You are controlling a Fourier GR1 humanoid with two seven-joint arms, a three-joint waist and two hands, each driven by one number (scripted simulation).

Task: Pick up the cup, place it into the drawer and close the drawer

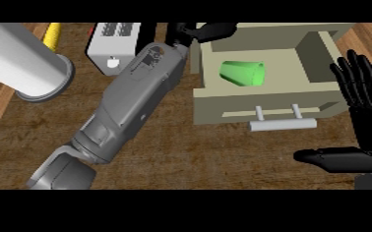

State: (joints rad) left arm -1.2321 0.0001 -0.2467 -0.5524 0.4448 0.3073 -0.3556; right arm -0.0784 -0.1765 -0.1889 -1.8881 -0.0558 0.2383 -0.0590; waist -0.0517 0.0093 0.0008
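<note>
Head view: left hand [205, 31] seemingly curled above drawer [269, 105] holding cup [243, 72].

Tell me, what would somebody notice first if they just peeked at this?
Probably the bright green cup, lying on its side inside the open beige drawer at the upper right. Next, the big grey left forearm slanting up the middle, its black left hand at the drawer's back left corner. The right hand rests open at the right edge, fingers up, beside the drawer.
</note>
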